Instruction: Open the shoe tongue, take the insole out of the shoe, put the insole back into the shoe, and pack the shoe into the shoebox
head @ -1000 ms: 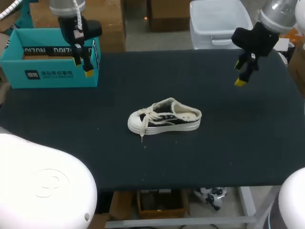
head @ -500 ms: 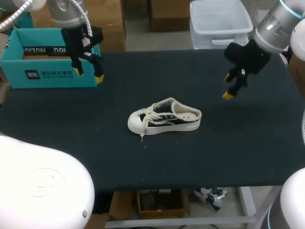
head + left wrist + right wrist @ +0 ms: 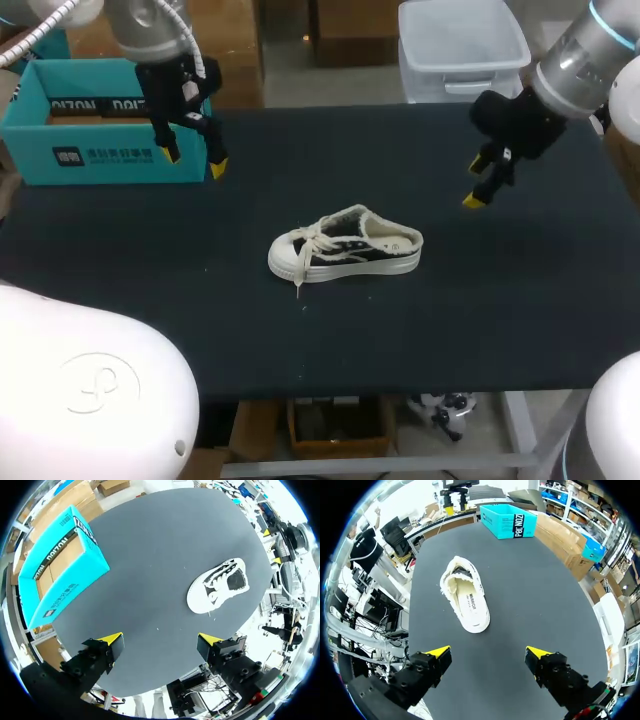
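Observation:
A black and cream shoe (image 3: 346,244) lies on its sole in the middle of the dark table, toe to the left, laces tied, its pale insole (image 3: 397,240) showing at the heel. The shoe (image 3: 219,584) lies well ahead of my left gripper (image 3: 160,643), and the shoe (image 3: 464,593) also lies ahead of my right gripper (image 3: 488,655). The open teal shoebox (image 3: 105,125) stands at the back left corner, shoebox (image 3: 59,567), shoebox (image 3: 509,520). My left gripper (image 3: 192,161) hangs open beside the box. My right gripper (image 3: 477,184) hangs open above the table, right of the shoe.
The dark table (image 3: 480,320) stretches bare around the shoe on all sides. Its front edge runs well clear of the shoe's near side, and the box's front wall stands close to the left arm.
My left gripper has come a little toward me and to the right, off the box's corner. My right gripper has come down and leftward, nearer the shoe. The shoe has stayed put.

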You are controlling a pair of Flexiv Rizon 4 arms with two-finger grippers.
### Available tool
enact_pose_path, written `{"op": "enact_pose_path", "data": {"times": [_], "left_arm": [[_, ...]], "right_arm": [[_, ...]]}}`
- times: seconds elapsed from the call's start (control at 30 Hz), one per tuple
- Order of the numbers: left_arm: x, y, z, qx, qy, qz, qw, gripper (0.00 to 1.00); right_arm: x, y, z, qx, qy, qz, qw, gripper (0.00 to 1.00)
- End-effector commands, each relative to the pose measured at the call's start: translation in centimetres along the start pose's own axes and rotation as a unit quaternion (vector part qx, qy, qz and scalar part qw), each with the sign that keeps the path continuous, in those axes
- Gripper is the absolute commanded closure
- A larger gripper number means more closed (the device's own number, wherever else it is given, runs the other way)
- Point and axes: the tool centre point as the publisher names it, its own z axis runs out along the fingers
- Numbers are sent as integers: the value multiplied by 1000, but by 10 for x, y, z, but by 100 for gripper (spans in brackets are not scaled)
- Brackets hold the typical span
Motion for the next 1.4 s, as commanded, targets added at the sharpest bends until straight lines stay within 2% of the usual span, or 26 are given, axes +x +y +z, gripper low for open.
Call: {"op": "enact_pose_path", "data": {"times": [0.03, 0.1, 0.17, 0.3, 0.7, 0.93, 1.17, 1.4], "left_arm": [[22, -4, 14, -26, 13, -33, 999, 0], [31, -7, 20, -33, 11, -67, 997, 0], [37, -8, 22, -49, 33, -66, 996, 0], [48, -10, 27, -36, 29, -95, 994, 0], [82, -29, 50, -55, 39, -88, 994, 0], [101, -34, 57, -55, 33, -92, 994, 0], [107, -34, 60, -61, 30, -90, 994, 0], [115, -33, 63, -60, 32, -86, 994, 0]], "right_arm": [[0, -3, 31, -3, 13, 8, 1000, 0], [3, -6, 39, -11, 17, 20, 1000, 0], [7, -7, 46, -25, 15, 28, 999, 0], [22, -3, 57, -43, 11, 29, 999, 0], [42, -3, 94, -138, 4, -3, 990, 0], [35, 15, 113, -154, 16, -23, 988, 0], [31, 25, 117, -153, 22, -44, 987, 0], [27, 30, 134, -155, 37, -48, 986, 0]]}}
